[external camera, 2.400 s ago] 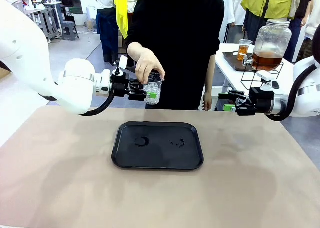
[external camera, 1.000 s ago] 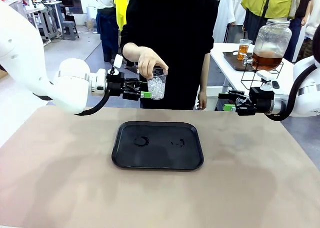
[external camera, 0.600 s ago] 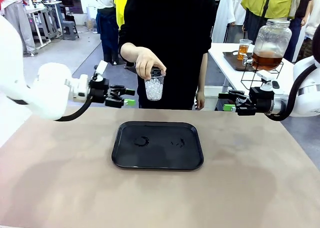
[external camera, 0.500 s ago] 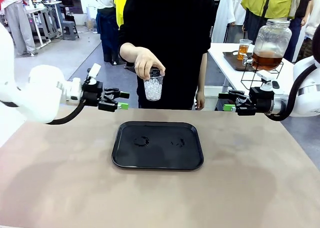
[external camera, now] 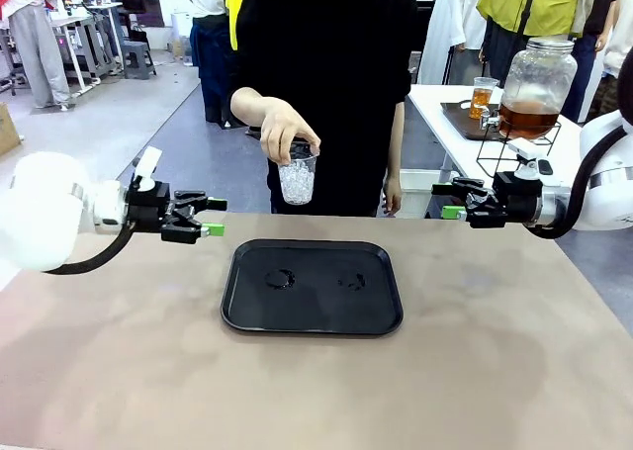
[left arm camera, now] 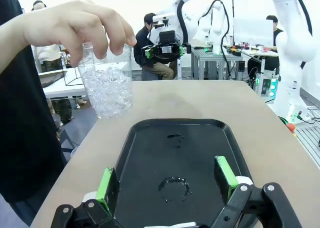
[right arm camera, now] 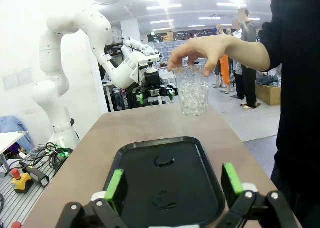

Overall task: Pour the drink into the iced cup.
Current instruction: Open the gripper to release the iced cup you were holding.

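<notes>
A person's hand [external camera: 284, 132] holds a clear plastic cup [external camera: 297, 179] full of ice by its rim, above the table's far edge behind the black tray [external camera: 312, 287]. The iced cup [left arm camera: 107, 82] hangs up left in the left wrist view, and the cup [right arm camera: 193, 90] shows beyond the tray in the right wrist view. My left gripper [external camera: 210, 217] is open and empty, left of the tray and apart from the cup. My right gripper [external camera: 447, 200] is open and empty at the far right edge. Amber drink fills the bottom of a glass dispenser jar [external camera: 535, 89] on a side table.
A small glass of amber liquid [external camera: 482, 96] stands beside the jar on the side table. The tray [left arm camera: 175, 158] has small wet marks on it. The person stands at the far side of the table, with other people behind.
My left gripper has let go of the iced cup and pulled back to the left and lower. The person's hand keeps the cup, shifted slightly left and down. My right arm has not moved.
</notes>
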`<action>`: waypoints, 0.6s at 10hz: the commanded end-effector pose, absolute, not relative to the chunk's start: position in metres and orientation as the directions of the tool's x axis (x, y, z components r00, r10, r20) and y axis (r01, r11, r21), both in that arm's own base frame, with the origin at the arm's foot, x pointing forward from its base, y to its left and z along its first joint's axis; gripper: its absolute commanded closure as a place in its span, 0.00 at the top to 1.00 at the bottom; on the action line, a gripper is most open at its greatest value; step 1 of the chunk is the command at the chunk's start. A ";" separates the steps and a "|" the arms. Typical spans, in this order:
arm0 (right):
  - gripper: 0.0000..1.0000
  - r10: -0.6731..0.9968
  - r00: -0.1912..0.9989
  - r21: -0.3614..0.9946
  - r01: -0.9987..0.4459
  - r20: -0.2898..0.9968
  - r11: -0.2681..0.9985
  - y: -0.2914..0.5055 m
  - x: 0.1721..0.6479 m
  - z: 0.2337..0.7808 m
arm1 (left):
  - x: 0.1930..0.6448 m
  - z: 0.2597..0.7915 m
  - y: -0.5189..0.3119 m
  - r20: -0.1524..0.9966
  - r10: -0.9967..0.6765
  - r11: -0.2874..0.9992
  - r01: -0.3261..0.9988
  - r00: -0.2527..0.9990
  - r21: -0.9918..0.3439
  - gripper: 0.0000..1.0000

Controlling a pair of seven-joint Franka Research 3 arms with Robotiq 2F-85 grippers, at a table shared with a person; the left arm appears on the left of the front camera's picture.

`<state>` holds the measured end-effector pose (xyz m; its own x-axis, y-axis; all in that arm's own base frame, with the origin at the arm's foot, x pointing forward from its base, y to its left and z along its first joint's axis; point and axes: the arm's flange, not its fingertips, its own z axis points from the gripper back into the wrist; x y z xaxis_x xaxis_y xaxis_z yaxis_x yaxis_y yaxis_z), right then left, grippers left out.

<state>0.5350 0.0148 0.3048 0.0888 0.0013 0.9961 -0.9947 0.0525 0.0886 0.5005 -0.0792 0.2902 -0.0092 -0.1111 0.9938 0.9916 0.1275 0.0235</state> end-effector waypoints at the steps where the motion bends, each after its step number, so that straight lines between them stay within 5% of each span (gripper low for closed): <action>1: 1.00 0.001 0.082 0.081 -0.995 0.997 0.051 0.015 0.536 0.308 | 0.506 0.295 -0.086 0.993 -0.119 0.121 0.992 -0.009 0.023 1.00; 6: 1.00 0.001 0.082 0.081 -0.995 0.997 0.051 0.015 0.536 0.308 | 0.506 0.295 -0.086 0.993 -0.119 0.121 0.992 -0.009 0.023 1.00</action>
